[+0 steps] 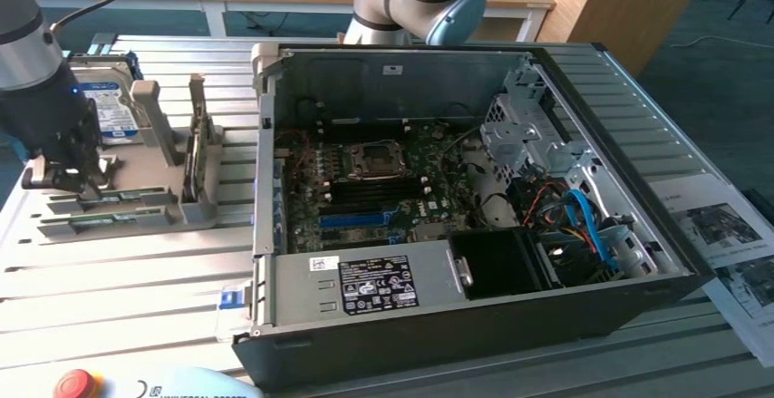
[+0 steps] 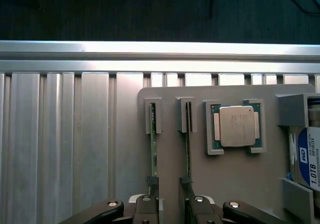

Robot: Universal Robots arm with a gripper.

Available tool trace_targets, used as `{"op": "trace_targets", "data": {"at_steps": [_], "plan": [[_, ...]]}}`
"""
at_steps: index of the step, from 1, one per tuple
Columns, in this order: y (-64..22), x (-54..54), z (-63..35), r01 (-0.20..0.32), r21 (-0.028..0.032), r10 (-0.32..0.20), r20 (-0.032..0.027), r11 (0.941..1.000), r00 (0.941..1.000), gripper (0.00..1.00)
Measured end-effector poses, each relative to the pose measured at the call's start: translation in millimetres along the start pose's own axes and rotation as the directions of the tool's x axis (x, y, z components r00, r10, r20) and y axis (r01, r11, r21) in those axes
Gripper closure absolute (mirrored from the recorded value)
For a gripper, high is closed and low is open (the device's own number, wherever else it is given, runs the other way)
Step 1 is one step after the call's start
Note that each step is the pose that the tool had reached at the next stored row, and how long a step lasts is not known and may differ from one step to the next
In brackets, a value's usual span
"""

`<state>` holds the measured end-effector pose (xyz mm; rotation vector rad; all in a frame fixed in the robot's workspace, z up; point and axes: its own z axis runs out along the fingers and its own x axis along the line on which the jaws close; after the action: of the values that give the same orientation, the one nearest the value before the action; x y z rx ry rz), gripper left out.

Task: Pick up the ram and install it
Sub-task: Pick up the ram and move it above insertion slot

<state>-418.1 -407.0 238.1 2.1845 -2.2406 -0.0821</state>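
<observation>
Grey ribbed table [image 1: 121, 280] lies open around the grey plastic holder [image 1: 121, 212] at the exterior view's left; the black gripper [image 1: 67, 180] hangs over it, open computer case [image 1: 484, 325] alongside. Wrist view: thin green ram stick [image 2: 154, 154] stands edgewise in its slot, second stick [image 2: 188, 149] just beside; fingers [image 2: 147, 209] part open, empty.

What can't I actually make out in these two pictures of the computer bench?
Ram sticks: wrist view sees them edge-on; chips and labels hidden.
Hard drive: cut off by the wrist picture's edge.
Motherboard slots: exterior view, too small to tell whether filled.
Printed sheets: exterior view, text too small.
</observation>
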Motion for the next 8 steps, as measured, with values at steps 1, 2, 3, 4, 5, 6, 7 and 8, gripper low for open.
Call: {"op": "trace_targets", "data": {"at_steps": [1,2,3,4,5,6,7,8], "plan": [[0.0,0.5,0.1,0.0,-0.0001,0.0,0.0,1.0,1.0,0.7],[0.0,1.2,0.2,0.0,-0.0001,0.0,0.0,1.0,1.0,0.7],[-0.1,1.9,0.4,0.0,-0.0001,0.0,0.0,1.0,1.0,0.7],[-0.1,2.6,0.6,0.0,0.0,0.0,0.0,1.0,1.0,0.7],[-0.2,3.3,1.4,0.0,0.0001,0.0,0.0001,1.0,1.0,0.7],[-0.2,4.0,2.4,0.0,0.0002,0.0,0.0001,1.0,1.0,0.7],[-0.3,4.6,3.5,0.0,0.0002,0.0,0.0001,1.0,1.0,0.7],[-0.3,5.2,4.7,0.0,0.0,0.0,0.0,1.0,1.0,0.7]]}}
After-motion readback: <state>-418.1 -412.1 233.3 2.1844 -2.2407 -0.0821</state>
